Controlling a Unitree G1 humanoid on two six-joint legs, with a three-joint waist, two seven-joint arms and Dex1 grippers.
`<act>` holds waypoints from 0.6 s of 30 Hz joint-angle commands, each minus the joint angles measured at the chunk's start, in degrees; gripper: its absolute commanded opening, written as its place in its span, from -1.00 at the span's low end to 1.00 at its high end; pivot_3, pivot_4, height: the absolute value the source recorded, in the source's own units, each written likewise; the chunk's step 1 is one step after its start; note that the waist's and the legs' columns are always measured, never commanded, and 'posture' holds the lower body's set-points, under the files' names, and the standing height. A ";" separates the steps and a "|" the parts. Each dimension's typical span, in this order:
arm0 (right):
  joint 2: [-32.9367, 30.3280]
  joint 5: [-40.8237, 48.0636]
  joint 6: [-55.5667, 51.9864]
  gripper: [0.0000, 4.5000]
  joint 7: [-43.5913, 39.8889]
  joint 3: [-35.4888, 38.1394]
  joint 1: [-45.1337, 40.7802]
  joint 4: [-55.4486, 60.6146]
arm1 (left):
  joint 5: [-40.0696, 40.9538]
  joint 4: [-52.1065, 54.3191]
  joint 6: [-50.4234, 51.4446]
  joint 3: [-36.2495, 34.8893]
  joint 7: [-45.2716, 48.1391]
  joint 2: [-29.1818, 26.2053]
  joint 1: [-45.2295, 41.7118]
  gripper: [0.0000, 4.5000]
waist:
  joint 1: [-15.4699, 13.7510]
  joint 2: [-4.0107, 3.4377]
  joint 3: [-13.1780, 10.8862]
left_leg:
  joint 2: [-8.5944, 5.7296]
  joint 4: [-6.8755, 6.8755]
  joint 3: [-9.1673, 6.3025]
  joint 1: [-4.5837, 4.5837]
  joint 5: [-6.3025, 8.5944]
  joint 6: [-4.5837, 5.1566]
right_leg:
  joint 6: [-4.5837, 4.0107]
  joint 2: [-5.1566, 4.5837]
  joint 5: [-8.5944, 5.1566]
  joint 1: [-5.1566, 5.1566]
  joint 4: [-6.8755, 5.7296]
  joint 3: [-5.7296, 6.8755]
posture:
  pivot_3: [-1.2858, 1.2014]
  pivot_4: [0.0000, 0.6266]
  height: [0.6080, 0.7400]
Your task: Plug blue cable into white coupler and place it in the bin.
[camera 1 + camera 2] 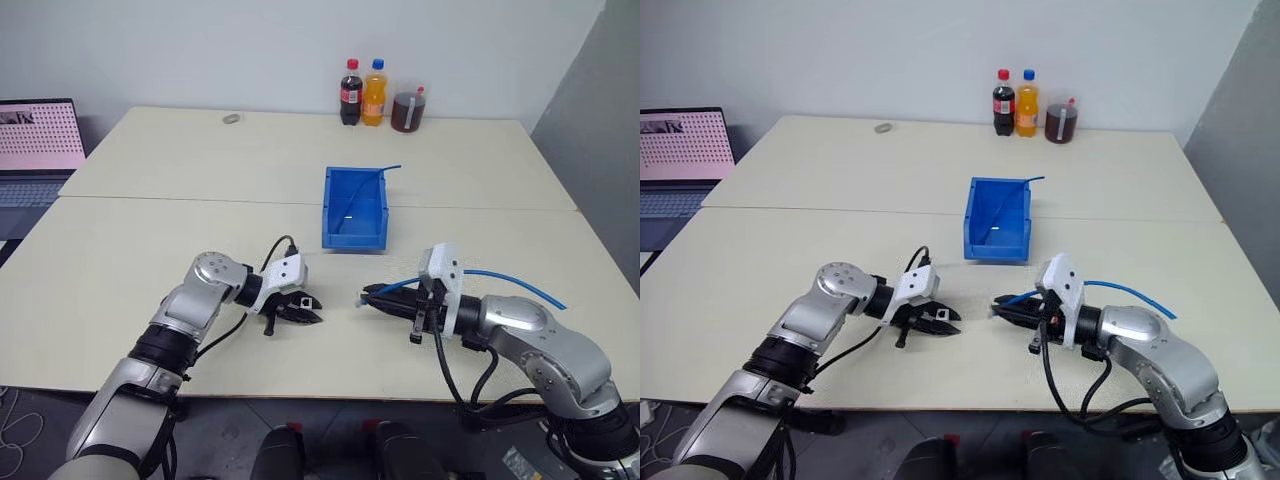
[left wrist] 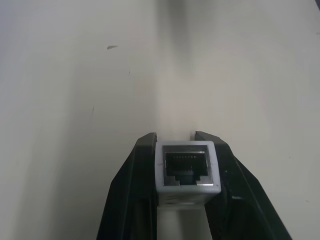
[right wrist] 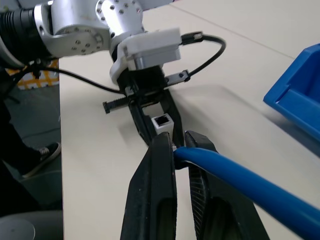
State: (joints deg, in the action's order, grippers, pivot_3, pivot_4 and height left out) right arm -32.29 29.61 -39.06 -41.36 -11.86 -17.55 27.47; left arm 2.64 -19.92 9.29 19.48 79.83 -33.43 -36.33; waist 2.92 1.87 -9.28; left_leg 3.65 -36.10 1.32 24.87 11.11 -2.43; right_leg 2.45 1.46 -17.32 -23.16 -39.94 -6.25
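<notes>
Down near the front edge of the table, the two grippers face each other with a small stretch of bare tabletop between their tips. The left gripper is clenched on the white coupler, whose dark socket opening faces outward between the black fingers. The right gripper is clamped on the blue cable close to its end, and the rest of the cable arcs back over that arm toward the right side of the table. In the right wrist view the coupler sits just beyond the cable's gripped end, apart from it as far as I can tell; the plug itself is hidden by the fingers.

Wide open tabletop lies to the left and behind both arms. The bin stands past the grippers, a little nearer the right one, its low front wall toward the robot. Inside it lies a second blue cable, one end poking over the far rim.

At the far edge stand three drinks. A laptop sits off the table's left side.
</notes>
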 commanded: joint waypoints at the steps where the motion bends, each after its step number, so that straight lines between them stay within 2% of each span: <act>1: 0.88 -4.48 1.88 -0.97 -1.07 -3.86 -5.11 -3.35 | -2.09 -2.15 -2.28 2.28 -0.03 1.48 -1.09 -0.64 | 0.00 0.00 0.00 | 0.00 -0.01 0.00 0.00 0.00 0.00 | 0.01 0.00 0.01 0.00 0.00 -0.01 | 0.03 -0.52 1.00; 9: 6.86 -10.86 1.91 -0.97 -1.10 -11.85 -12.43 -10.07 | -2.98 -5.06 -4.54 3.21 1.31 2.34 -1.87 -0.64 | -0.28 0.00 0.01 | -0.01 0.00 -0.01 0.01 0.00 0.00 | -0.01 -0.01 0.00 0.01 0.00 0.02 | 0.03 -0.52 1.00; 18: 10.25 -13.80 1.37 -0.97 -1.39 -13.64 -14.77 -12.43 | -3.46 -6.87 -5.91 3.85 2.20 2.36 -2.34 -0.64 | -0.60 -0.01 0.02 | 0.01 -0.01 -0.03 0.00 0.00 0.00 | -0.01 0.00 0.00 0.01 -0.02 0.06 | 0.03 -0.52 1.00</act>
State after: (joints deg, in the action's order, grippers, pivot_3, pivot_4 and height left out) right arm -22.72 16.39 -38.10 -42.43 -25.93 -30.80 14.30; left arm 1.50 -25.29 3.23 21.11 81.42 -31.15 -39.11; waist 2.33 1.87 -9.26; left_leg 3.66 -36.11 1.29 24.87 11.11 -2.42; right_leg 2.44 1.46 -17.31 -23.15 -39.96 -6.19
